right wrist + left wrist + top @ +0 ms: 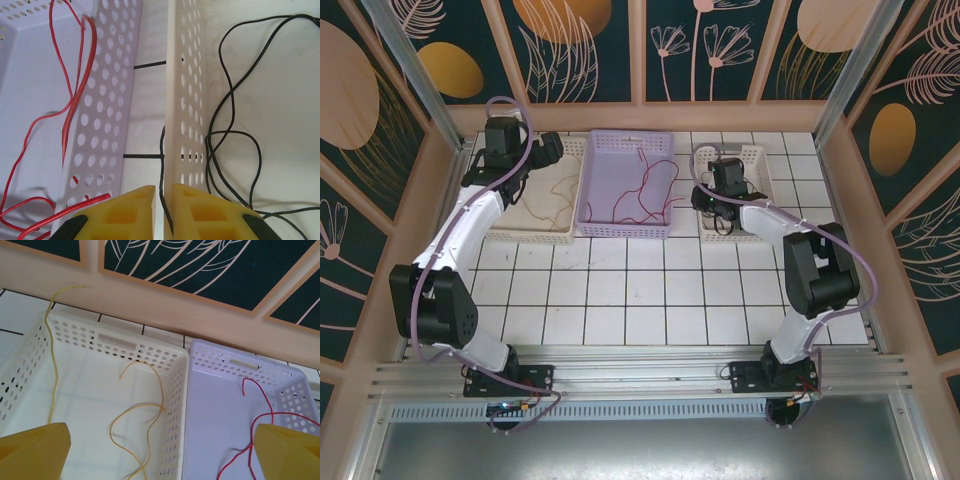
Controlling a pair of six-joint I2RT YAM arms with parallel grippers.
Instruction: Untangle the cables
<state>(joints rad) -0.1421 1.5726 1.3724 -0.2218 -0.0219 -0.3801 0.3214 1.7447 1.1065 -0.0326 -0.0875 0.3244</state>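
Note:
Two yellow cables (150, 410) lie in the white basket (170, 390) on the left, one trailing over its far rim. A red cable (265, 410) sprawls in the lilac basket (220, 405). My left gripper (161, 430) hangs open above the left white basket, with nothing between its yellow fingers (35, 450). A black cable (220, 110) coils in the right white basket (182, 100), and one strand climbs over its wall. My right gripper (163, 192) is closing on that strand outside the basket, next to the lilac basket's wall (107, 100).
Three baskets stand in a row at the back of the tiled table: white (535, 235), lilac (625, 230), white (755, 155). Wooden walls close in the back and sides. Open tiles (640, 290) stretch between the baskets and the arm bases.

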